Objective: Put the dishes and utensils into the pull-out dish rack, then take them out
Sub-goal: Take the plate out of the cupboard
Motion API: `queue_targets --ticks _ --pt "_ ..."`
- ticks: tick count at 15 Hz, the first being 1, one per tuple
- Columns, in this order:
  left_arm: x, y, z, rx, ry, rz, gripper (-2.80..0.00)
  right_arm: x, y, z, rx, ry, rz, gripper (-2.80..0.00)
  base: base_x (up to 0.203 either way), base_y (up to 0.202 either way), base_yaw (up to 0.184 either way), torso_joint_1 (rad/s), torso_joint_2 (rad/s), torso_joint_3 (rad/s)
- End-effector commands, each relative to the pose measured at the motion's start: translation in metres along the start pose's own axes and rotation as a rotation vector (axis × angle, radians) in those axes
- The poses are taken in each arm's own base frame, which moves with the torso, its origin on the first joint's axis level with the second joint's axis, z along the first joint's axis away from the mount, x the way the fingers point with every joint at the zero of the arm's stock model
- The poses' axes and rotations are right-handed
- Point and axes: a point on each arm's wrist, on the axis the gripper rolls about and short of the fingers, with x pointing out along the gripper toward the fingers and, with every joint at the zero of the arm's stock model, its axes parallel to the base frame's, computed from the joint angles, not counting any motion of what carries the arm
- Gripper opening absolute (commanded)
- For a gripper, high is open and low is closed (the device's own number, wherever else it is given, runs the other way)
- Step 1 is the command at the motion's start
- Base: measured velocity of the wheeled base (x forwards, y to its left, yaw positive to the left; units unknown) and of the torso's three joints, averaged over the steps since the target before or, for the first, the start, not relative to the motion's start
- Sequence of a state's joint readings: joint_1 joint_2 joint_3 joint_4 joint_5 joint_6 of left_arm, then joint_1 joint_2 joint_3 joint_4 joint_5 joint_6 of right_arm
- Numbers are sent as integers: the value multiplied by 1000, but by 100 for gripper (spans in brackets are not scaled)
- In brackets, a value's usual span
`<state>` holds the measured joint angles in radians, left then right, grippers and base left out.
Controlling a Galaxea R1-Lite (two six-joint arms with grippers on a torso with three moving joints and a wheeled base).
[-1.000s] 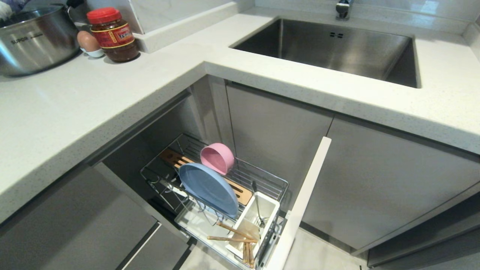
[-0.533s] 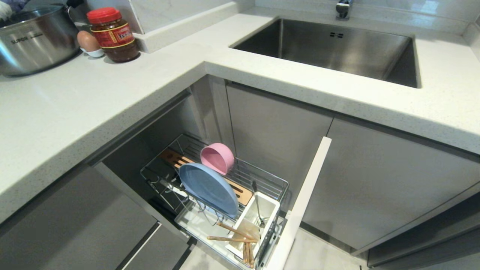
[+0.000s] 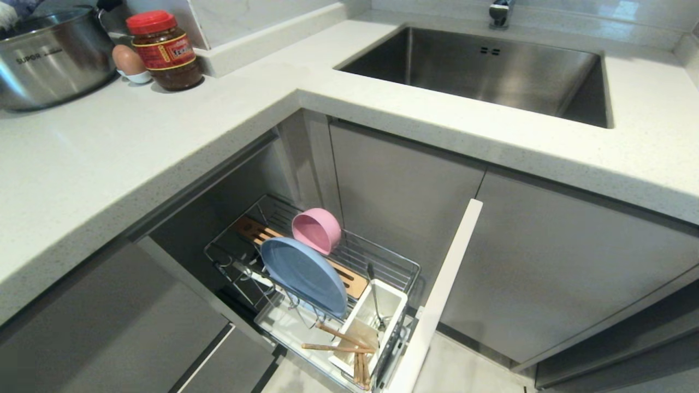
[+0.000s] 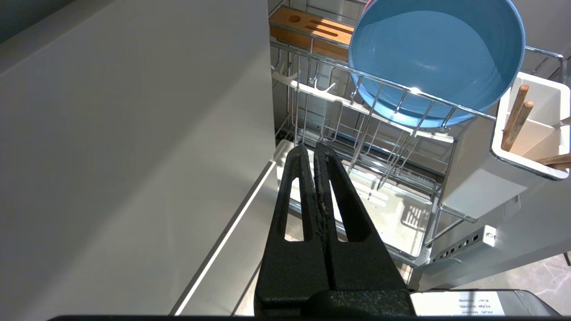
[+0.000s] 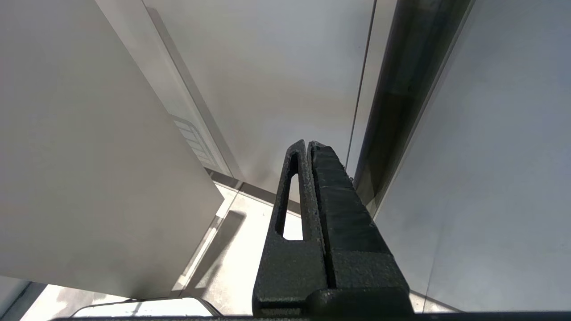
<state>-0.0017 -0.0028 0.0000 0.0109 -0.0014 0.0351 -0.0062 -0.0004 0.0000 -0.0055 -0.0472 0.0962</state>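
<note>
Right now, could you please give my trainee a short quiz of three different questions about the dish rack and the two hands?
1. True or false: the blue plate stands on edge in the dish rack.
2. Where are the chopsticks? A) on the counter B) in the white cutlery cup C) in the sink
3. Fill in: both the left hand and the right hand are ____ and hold nothing.

Key: 1 true. 2 B. 3 shut.
</note>
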Motion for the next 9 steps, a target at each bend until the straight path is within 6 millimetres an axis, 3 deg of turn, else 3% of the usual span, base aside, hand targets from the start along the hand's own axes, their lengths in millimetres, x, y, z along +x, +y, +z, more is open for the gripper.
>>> queue_targets --ticks 1,9 --pt "0 0 0 0 3 0 -280 0 0 0 1 -5 0 -280 0 0 0 0 0 0" --pt "0 0 0 0 3 0 -280 0 0 0 1 -5 0 -280 0 0 0 0 0 0"
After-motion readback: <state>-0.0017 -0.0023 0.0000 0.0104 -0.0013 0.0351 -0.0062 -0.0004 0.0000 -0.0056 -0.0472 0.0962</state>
